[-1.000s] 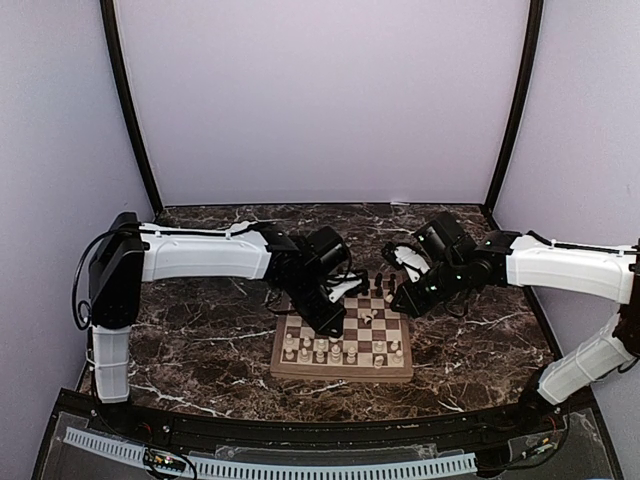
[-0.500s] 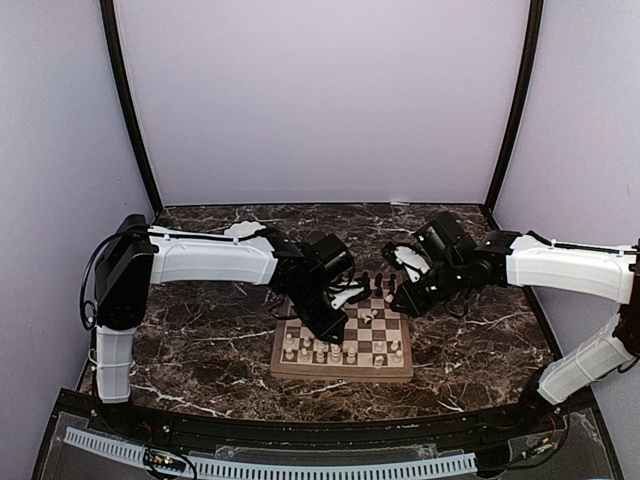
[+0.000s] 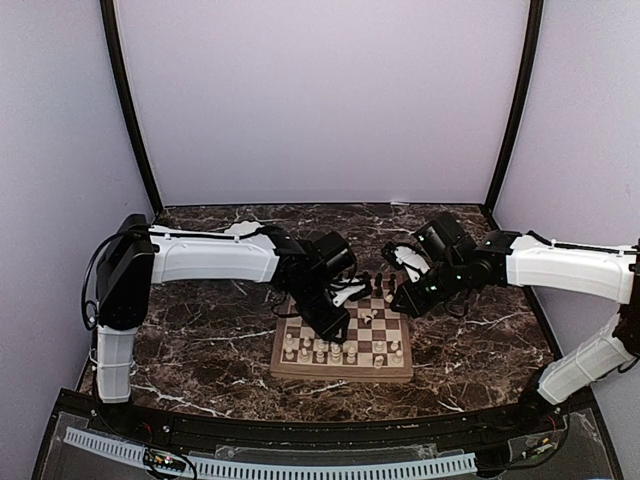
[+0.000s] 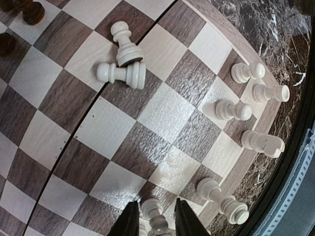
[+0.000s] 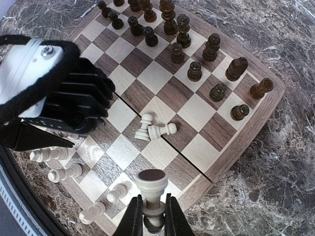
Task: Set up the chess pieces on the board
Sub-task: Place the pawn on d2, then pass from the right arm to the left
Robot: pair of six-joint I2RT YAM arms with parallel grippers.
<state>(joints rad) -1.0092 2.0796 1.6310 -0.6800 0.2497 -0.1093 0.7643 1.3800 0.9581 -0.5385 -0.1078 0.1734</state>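
The board (image 3: 340,374) lies mid-table, with dark chess pieces (image 5: 183,29) ranked along its far side and white chess pieces (image 4: 234,109) along its near edge. Two white pawns (image 4: 123,73) lie toppled against each other near the centre. My left gripper (image 4: 155,204) hovers low over the near rows (image 3: 326,326), open, its fingers either side of a white piece (image 4: 153,219) that stands on the board, with a small gap on each side. My right gripper (image 5: 152,209) hangs over the board's right edge (image 3: 400,303), shut on the stem of a white piece (image 5: 152,184) whose base faces the camera.
Nothing sits on the dark marble table (image 3: 200,340) behind the board's right corner. The left arm (image 3: 215,258) reaches across from the left and its black wrist (image 5: 74,103) covers part of the board in the right wrist view.
The left gripper's jaws have parted off the white piece that they were shut on. The left arm has shifted slightly. The right arm and its piece have not moved.
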